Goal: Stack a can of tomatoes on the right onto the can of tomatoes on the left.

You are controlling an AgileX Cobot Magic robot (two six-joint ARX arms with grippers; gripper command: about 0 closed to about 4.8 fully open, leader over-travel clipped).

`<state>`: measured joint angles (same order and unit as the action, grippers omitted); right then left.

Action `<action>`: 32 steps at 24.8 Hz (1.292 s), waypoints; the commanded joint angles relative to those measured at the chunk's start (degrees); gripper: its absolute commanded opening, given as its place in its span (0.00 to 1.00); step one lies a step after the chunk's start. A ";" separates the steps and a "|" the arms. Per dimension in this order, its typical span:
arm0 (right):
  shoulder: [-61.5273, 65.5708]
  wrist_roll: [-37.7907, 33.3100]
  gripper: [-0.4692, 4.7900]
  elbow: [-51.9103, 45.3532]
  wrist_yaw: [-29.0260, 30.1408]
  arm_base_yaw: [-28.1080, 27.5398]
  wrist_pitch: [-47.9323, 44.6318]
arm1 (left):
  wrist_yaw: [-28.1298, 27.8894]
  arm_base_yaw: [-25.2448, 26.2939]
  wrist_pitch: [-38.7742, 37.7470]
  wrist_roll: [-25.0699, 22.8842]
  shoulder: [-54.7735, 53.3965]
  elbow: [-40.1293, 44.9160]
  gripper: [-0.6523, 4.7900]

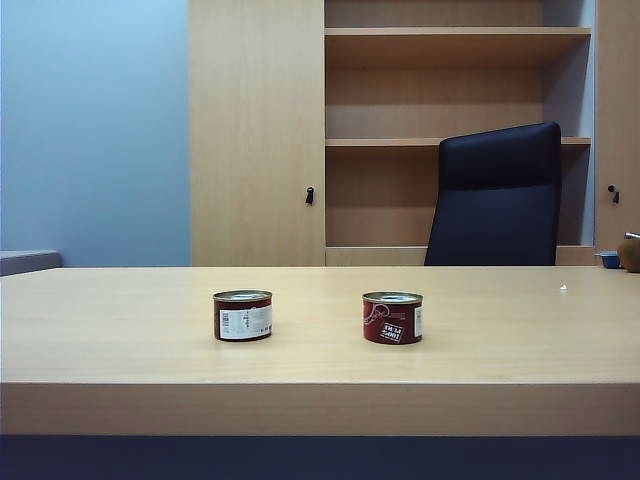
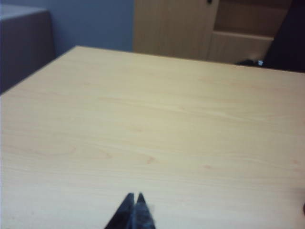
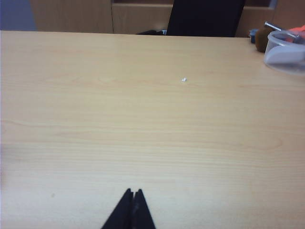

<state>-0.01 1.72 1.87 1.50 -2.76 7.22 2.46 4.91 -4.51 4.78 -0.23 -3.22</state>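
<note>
Left tomato can [image 1: 242, 315] and right tomato can [image 1: 392, 317] upright on desk [image 1: 120, 330], well apart, absent from wrist views but for a sliver of one at the left wrist view's right edge. Left gripper [image 2: 135, 196], right gripper [image 3: 133, 192]: closed, empty, only fingertips visible, arms unseen in exterior view.

Two upright red cans [image 1: 242, 315] [image 1: 392, 317], well apart

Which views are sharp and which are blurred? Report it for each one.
Exterior view: even light, both cans sharp with faint shadows. Left wrist view: soft all over, the left tool blurred, tips together. Right wrist view: table grain crisp, the right tool shut and sharper, the far tub hazy.
</note>
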 commanded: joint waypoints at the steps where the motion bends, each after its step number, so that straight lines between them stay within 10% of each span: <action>1: -0.15 -0.31 0.09 1.62 -0.33 0.00 0.55 | -0.26 0.02 0.72 0.15 0.04 -1.95 0.11; 10: 1.79 -9.20 0.09 13.07 0.09 0.31 8.15 | 12.13 0.02 0.59 0.11 -1.05 -10.23 0.11; 20: 29.18 -1.60 0.14 28.63 21.14 1.75 8.81 | 38.56 -0.11 0.79 -5.18 -31.69 -20.59 0.11; 27: 55.60 6.23 0.75 36.89 14.91 21.94 0.20 | 45.55 -5.79 0.79 -10.56 -51.65 -26.05 0.11; 32: 72.87 9.29 0.85 40.24 4.15 30.40 -7.61 | 45.48 -10.45 0.46 -10.47 -54.07 -26.05 0.11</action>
<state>70.28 10.09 40.99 7.75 27.38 2.81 47.79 -5.04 -4.25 -5.41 -54.43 -29.06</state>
